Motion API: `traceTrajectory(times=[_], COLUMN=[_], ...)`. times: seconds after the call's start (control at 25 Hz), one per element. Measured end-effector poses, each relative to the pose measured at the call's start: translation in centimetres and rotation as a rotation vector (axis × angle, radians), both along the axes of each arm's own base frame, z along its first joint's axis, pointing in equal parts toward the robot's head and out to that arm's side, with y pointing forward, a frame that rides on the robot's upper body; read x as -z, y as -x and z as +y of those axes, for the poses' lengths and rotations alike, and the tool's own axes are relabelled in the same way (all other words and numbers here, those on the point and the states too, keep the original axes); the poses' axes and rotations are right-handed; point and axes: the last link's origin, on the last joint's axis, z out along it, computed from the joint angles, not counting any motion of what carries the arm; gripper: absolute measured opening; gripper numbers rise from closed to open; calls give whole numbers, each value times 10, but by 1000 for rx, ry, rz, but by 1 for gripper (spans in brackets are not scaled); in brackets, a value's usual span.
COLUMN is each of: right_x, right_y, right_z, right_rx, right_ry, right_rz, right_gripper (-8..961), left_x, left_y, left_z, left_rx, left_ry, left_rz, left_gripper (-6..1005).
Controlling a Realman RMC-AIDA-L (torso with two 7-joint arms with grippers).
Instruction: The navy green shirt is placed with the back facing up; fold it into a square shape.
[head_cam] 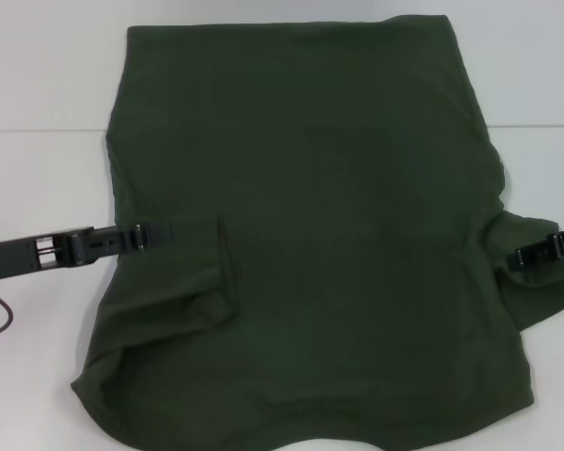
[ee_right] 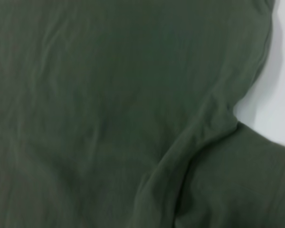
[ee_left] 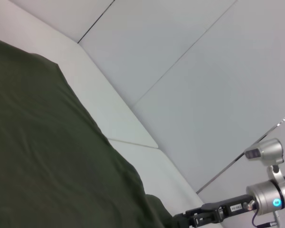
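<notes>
The navy green shirt (head_cam: pixel 320 235) lies spread on the white table (head_cam: pixel 38 85), far wider than either gripper. My left gripper (head_cam: pixel 207 224) reaches in from the left and is shut on the shirt's left sleeve. That sleeve is turned inward over the body, its flap (head_cam: pixel 221 268) hanging below the gripper. My right gripper (head_cam: pixel 522 256) is at the shirt's right sleeve (head_cam: pixel 545 291), touching the cloth. The left wrist view shows the shirt (ee_left: pixel 47 156) with the right gripper (ee_left: pixel 190 221) at its far edge. Shirt fabric (ee_right: pixel 109 104) fills the right wrist view, with a fold running across it.
White table shows on both sides of the shirt and beyond its far hem. A dark cable (head_cam: pixel 0 315) loops under the left arm at the left edge. The shirt's near edge runs out of view.
</notes>
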Motion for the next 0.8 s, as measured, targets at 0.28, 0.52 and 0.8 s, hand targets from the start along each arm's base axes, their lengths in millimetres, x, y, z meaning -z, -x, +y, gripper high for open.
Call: traceTrajectory(times=[0.28,0.52,0.8], right_x=[-5,-6,-7], right_y=[-3,-5,-8], right_z=[-1,-1,-2], right_rx=[19,22,27], right_ry=[-13,-16,-9], right_rz=[-1,-4,-30], right_gripper=[634,397,261], left_x=[-5,-3,-4], left_y=[1,0,0], left_z=[-1,-1,-1], left_rx=[-5,-7,-13], left_ry=[-23,-21,-17], left_rz=[-21,-26,-28], left_gripper=[827,827,828])
